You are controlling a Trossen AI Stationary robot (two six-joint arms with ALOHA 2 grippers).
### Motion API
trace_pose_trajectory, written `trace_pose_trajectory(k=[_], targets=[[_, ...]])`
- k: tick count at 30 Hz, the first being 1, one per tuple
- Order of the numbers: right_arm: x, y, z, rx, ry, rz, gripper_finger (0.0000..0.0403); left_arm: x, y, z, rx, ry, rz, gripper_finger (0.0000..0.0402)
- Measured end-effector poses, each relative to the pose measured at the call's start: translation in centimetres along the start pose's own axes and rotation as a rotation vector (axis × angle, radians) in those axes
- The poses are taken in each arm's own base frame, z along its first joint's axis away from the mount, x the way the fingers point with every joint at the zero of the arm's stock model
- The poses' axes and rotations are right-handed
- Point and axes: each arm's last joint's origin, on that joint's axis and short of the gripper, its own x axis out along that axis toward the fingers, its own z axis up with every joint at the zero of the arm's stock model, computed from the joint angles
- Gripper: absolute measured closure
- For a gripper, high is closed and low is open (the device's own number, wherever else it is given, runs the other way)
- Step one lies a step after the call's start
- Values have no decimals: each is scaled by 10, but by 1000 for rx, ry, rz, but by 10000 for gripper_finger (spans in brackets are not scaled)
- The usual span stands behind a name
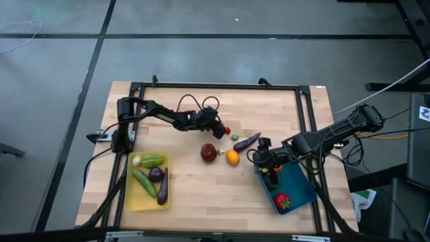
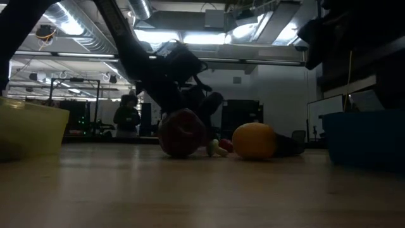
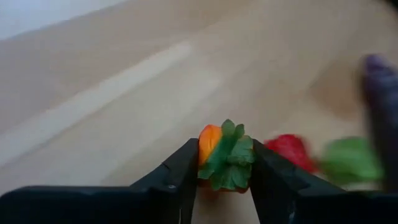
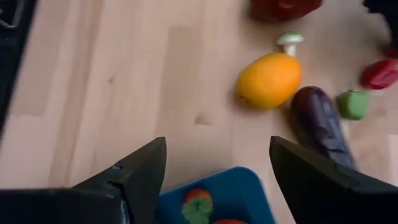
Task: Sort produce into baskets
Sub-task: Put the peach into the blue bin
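My left gripper (image 3: 224, 155) (image 1: 218, 126) is over the middle of the table's far part, shut on a small orange piece with a green leafy top (image 3: 219, 155). A small red piece (image 1: 227, 130), a small green piece (image 1: 235, 137) and a purple eggplant (image 1: 247, 141) lie just to its right. A dark red apple (image 1: 209, 152), a little mushroom (image 4: 290, 40) and an orange (image 1: 232, 157) lie nearer. My right gripper (image 4: 217, 162) (image 1: 266, 158) is open and empty above the far left corner of the blue basket (image 1: 295, 183). The yellow basket (image 1: 132, 195) is at the near left. My left gripper pinches the orange piece between its two fingers, one on each side of it, just below the green leafy top (image 3: 231, 163). The fingers come slanting down from the table's left. The leafy top faces the wrist camera. I cannot tell whether the piece rests on the table.
The yellow basket holds a green pepper (image 1: 152, 160), a cucumber (image 1: 144, 181) and two eggplants (image 1: 160, 181). The blue basket holds a red piece (image 1: 282, 200) and an orange piece with a green top (image 4: 198, 202). Black rails frame the table. A person stands far behind the table (image 2: 126, 114).
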Motion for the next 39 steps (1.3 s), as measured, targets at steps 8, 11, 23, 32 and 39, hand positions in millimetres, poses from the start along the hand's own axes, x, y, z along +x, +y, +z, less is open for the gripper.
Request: trace_pose_trajectory(k=[8,11,23,32,39], targets=[[-1,-5,2,0,-50,-182,121,-28,-17,25,-12,-12,-196,269],[-1,-7,3,2,-79,-263,121,-39,-24,32,-23,9,-307,268],[-5,-6,25,-98,-302,-356,121,-66,-56,41,-103,36,-620,268],[-9,-4,35,-166,-389,-375,121,-77,-80,31,-123,68,-765,267],[-9,-4,35,-188,-387,-397,121,-87,-96,29,-137,44,-882,267]])
